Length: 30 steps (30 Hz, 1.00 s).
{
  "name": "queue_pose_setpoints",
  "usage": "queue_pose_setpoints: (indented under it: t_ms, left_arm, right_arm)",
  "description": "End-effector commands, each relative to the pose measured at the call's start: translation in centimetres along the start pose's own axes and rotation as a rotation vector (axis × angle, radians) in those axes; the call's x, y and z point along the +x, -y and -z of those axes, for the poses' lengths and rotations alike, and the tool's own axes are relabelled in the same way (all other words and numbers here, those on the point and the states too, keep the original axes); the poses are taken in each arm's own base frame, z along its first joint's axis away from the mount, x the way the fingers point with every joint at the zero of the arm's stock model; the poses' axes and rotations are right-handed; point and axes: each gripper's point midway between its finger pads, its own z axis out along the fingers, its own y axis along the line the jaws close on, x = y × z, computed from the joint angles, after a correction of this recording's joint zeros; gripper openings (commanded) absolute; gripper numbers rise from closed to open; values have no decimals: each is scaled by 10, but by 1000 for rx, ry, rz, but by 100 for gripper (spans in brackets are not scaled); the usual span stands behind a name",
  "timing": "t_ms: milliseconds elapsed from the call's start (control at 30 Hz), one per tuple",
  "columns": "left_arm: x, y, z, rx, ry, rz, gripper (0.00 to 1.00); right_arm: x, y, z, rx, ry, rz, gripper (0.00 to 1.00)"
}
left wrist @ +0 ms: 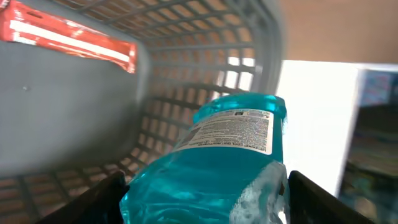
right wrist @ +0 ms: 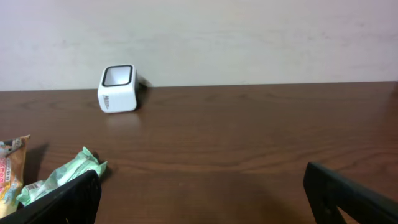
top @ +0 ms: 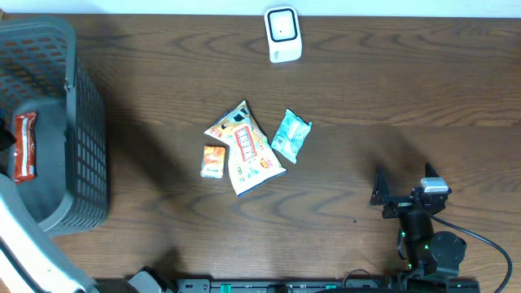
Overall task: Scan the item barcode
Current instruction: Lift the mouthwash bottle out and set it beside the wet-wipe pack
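Shiny teal snack packet sits gripped between my left fingers (left wrist: 93,202), above the basket (left wrist: 186,68); its long axis runs straight out from my palm, tilted up and toward my right-hand finger, the far end rounded and the near end filling the gap of my left gripper (left wrist: 205,183); the printed label (left wrist: 233,130), white with fine dark text, faces up toward my wrist; the body is shiny, opaque, crinkly wrapper, and a patch of glare shows on it close to that right-hand finger; the basket below my hand is grey plastic, an open lattice on the walls and a plain smooth floor; a flat red packet (left wrist: 68,37) lies beyond my left-hand finger, well apart from the teal packet; my left jaws stand fairly wide, pressed against the teal packet's two sides; my right gripper (right wrist: 202,190) hangs low over the dark wooden table (right wrist: 261,130), fingers level and spread as wide as they go, holding nothing; far ahead of it and off to its left stands the scanner (right wrist: 117,88), a small white rounded block with a dark window tilted upward; a crumpled green pouch (right wrist: 62,177) lies near my right hand's left finger.
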Motion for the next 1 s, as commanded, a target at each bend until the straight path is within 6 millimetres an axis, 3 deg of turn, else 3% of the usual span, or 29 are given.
queue_pose_setpoints:
  t_ms: [0, 267, 467, 733, 967]
  left_arm:
    - [14, 26, 38, 124, -51, -53, 49]
    - [69, 44, 90, 264, -263, -136, 49]
    - [133, 42, 111, 290, -463, -224, 49]
    - [239, 11, 140, 254, -756, -415, 49]
    - [299, -34, 138, 118, -849, -536, 49]
  right_arm:
    - [1, -1, 0, -4, 2, -9, 99]
    - [1, -1, 0, -4, 2, -9, 99]
    - [1, -1, 0, -4, 1, -9, 99]
    - [1, -1, 0, -4, 1, -9, 99]
    - [1, -1, 0, -4, 1, -9, 99]
